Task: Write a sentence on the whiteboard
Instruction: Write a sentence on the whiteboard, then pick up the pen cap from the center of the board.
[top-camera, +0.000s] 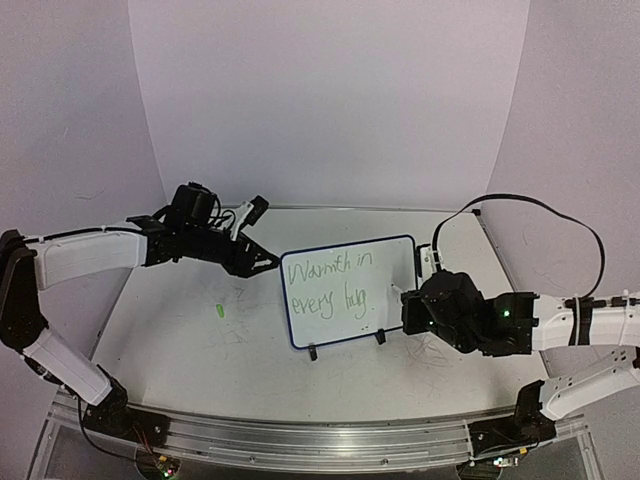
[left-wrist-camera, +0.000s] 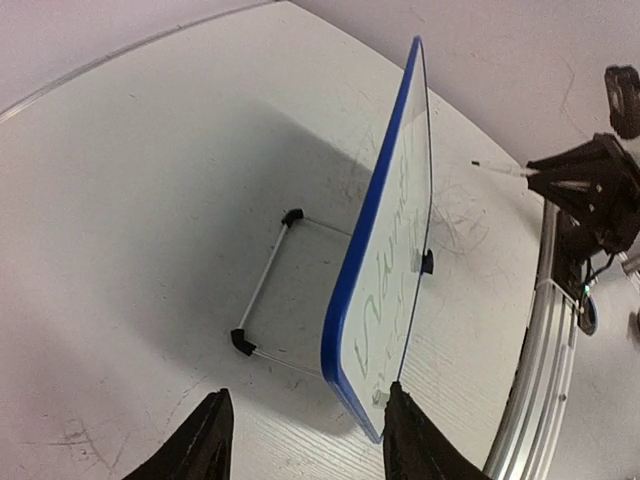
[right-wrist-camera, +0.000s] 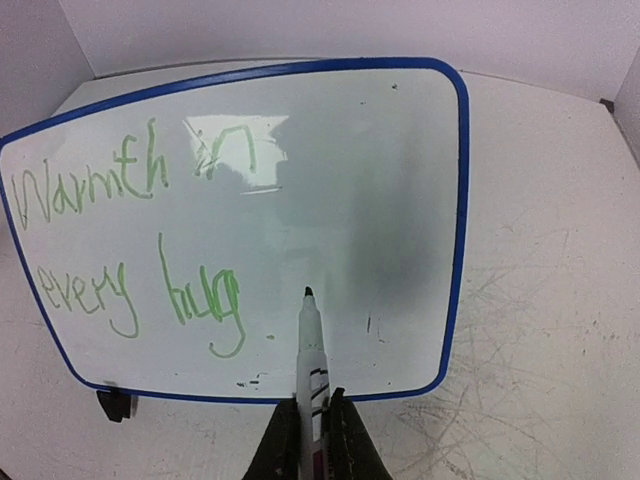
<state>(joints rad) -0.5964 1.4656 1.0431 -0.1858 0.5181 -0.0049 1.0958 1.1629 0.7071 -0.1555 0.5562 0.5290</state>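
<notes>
While the right gripper (right-wrist-camera: 312, 425) clamps a marker (right-wrist-camera: 311, 345) before the whiteboard (right-wrist-camera: 400, 190), the left gripper (left-wrist-camera: 307, 395) gapes beside it.

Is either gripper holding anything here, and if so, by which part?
The right gripper pinches a marker by the back of its barrel, tip towards the whiteboard. The left gripper is open beside the board's edge and holds nothing.

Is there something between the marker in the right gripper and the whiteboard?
Nothing visible. The right gripper holds the marker, tip facing the whiteboard just right of the sentence; only open space lies between.
</notes>
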